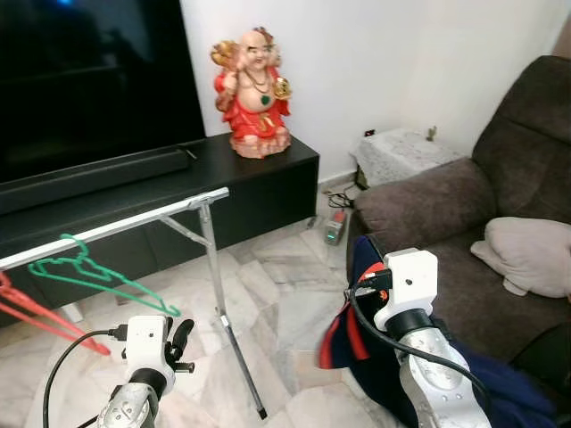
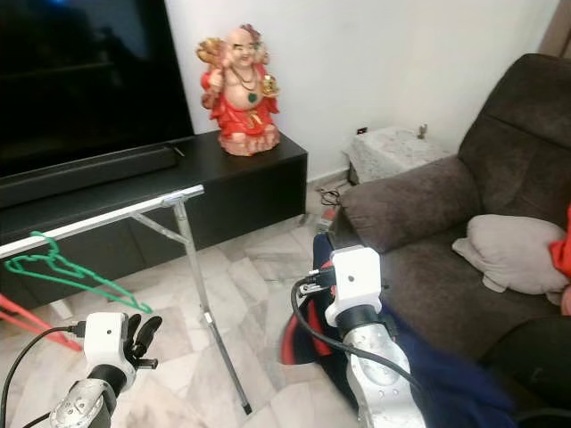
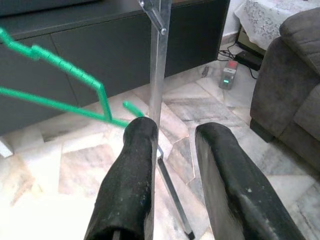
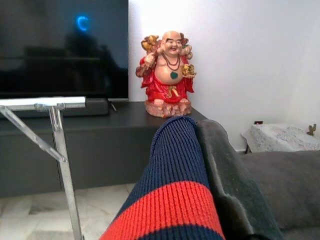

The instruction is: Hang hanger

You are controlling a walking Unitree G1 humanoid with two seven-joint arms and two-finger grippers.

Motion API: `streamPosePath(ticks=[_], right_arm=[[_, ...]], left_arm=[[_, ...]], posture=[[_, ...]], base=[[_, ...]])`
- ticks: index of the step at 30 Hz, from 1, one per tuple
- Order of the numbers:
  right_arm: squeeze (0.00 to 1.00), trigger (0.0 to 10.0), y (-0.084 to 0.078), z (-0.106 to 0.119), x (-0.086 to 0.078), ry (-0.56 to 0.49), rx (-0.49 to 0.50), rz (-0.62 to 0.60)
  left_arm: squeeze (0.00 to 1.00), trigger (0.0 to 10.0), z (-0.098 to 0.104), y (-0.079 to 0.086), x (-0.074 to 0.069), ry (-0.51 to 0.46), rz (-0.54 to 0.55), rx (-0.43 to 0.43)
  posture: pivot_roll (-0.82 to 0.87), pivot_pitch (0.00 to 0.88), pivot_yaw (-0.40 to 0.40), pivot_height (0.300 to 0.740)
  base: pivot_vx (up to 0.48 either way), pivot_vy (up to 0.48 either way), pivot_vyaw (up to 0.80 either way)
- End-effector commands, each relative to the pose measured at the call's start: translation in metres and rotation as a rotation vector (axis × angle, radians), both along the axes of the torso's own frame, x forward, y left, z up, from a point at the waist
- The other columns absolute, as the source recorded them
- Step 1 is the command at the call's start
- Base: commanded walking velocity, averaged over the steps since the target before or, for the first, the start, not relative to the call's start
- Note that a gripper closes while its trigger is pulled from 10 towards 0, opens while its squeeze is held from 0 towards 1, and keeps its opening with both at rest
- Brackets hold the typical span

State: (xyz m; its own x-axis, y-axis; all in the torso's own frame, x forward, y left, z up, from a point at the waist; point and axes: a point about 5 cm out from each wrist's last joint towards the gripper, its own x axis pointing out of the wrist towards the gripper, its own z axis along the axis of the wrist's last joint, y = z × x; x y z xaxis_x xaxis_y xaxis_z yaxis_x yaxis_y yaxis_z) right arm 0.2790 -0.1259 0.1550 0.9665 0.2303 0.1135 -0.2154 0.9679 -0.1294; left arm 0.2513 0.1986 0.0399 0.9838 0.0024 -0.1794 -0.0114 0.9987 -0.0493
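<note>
Right gripper (image 1: 364, 283) clenched on navy-red striped garment (image 4: 172, 200) near sofa (image 1: 428, 209). Left gripper (image 3: 172, 145) released, empty, low by rack leg (image 1: 214, 267). Green hanger (image 1: 85, 272) hangs on rail (image 1: 116, 223).

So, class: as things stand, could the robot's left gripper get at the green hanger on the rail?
Probably yes. The left gripper hangs open just below the green hanger, with only open air between them; the rail's leg stands to its right.

Bright, even indoor light. Glare on marble floor (image 3: 30, 210) in left wrist view; blue glint reflected on dark television (image 4: 82, 22). Garment motion-blurred in head views; shadows soft.
</note>
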Motion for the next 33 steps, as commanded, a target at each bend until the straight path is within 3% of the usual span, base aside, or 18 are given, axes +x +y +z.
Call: streamPosePath(ticks=[1, 5, 12, 17, 33], right_arm=[[0.0, 10.0, -0.0036, 0.0023, 0.002, -0.002, 0.021, -0.014], [0.0, 10.0, -0.0039, 0.0041, 0.0046, -0.002, 0.035, -0.017], [0.0, 10.0, -0.0057, 0.0032, 0.0047, -0.024, -0.036, -0.003], [0.0, 10.0, -0.0088, 0.0038, 0.005, -0.024, -0.014, -0.012], [0.0, 10.0, -0.0087, 0.0015, 0.0082, -0.02, 0.008, -0.03]], left_arm=[[0.0, 10.0, -0.0011, -0.0042, -0.0007, 0.006, -0.007, -0.01], [0.0, 10.0, -0.0029, -0.0054, -0.0035, 0.018, 0.002, -0.024], [0.0, 10.0, -0.0019, -0.0042, -0.0031, 0.019, 0.006, -0.021], [0.0, 10.0, -0.0012, -0.0052, -0.0013, 0.017, 0.003, -0.021], [0.0, 10.0, 0.0019, -0.0049, -0.0002, 0.012, -0.01, -0.017]], posture=[[0.0, 0.029, 0.028, 0.74], [0.01, 0.029, 0.024, 0.74], [0.01, 0.027, 0.028, 0.74], [0.01, 0.023, 0.033, 0.74], [0.02, 0.015, 0.042, 0.74]], base=[[0.0, 0.0, 0.0], [0.0, 0.0, 0.0], [0.0, 0.268, 0.31], [0.0, 0.273, 0.67], [0.0, 0.205, 0.0]])
